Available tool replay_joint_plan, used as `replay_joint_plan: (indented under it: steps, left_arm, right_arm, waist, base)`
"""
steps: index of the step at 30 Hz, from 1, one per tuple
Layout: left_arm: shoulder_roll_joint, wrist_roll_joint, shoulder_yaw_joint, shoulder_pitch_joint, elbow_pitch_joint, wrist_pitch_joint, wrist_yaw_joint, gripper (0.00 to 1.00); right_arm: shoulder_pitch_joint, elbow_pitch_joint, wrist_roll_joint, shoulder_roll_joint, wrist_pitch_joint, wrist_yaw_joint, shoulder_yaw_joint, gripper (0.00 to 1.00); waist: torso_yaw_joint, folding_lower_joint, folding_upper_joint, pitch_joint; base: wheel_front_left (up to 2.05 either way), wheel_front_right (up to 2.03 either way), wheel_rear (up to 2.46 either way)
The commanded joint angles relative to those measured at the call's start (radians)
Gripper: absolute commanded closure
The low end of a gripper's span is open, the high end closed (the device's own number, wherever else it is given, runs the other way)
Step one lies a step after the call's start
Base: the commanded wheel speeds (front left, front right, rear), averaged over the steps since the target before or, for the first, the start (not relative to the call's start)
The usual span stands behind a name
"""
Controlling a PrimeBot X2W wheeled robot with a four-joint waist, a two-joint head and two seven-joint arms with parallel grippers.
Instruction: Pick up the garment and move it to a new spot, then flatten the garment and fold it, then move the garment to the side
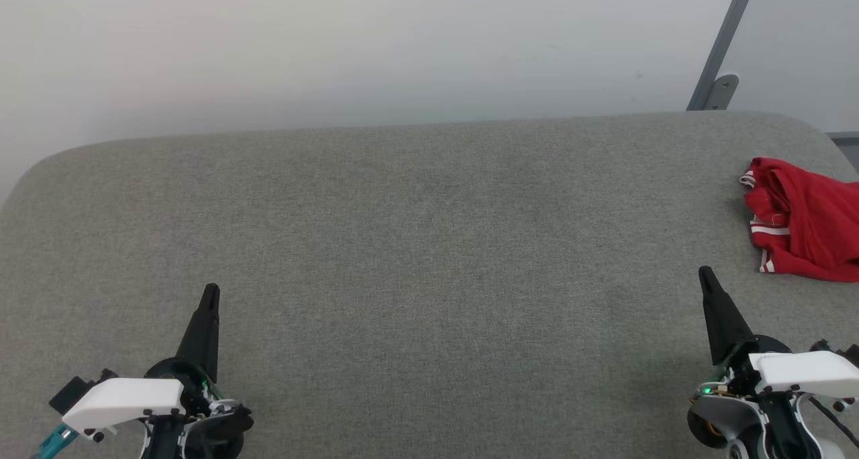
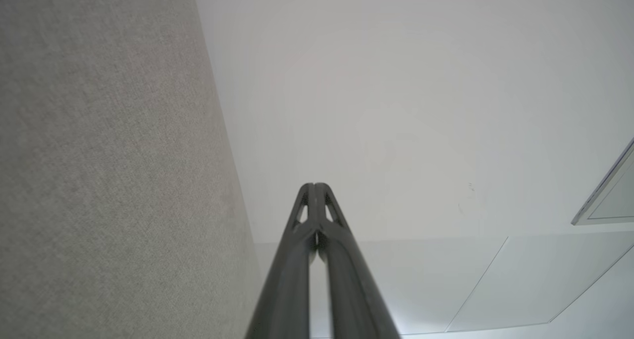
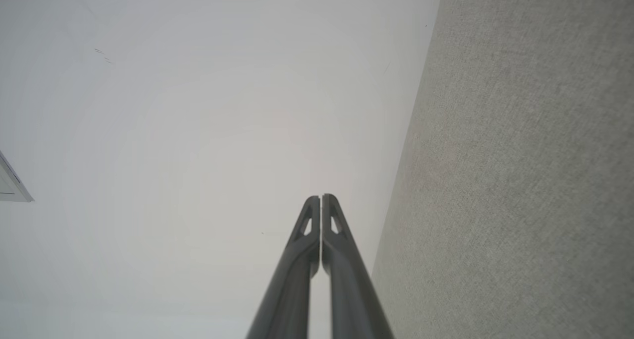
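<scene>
Our left gripper (image 1: 211,291) and right gripper (image 1: 704,272) sit closed, empty. The garment (image 1: 805,221), bunched far right, may slip our pinch.

I find nothing to read before me: no text, label, brand, number or sign. The crumpled bright red jersey shirt with white striped trim (image 1: 805,224) is too small and bunched in my head view for me to make out any print on it.
</scene>
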Motion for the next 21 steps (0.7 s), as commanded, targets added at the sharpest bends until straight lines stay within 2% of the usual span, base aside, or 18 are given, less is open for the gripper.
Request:
replay_joint_plan:
  steps: [1, 21]
  left_arm:
    - [-0.001, 0.004, 0.003, -0.013, 0.0, 0.003, -0.006, 1.0]
    - [-0.002, 0.004, 0.004, -0.013, 0.0, 0.003, -0.006, 1.0]
  right_arm:
    - [-0.004, 0.002, 0.004, 0.001, 0.001, 0.0, -0.001, 1.0]
    - [-0.004, 0.002, 0.004, 0.001, 0.001, 0.0, -0.001, 1.0]
  waist:
    - [0.0, 0.0, 0.0, 0.0]
    - [0.0, 0.0, 0.0, 0.0]
  base:
    - [0.0, 0.0, 0.0]
    - [0.0, 0.0, 0.0]
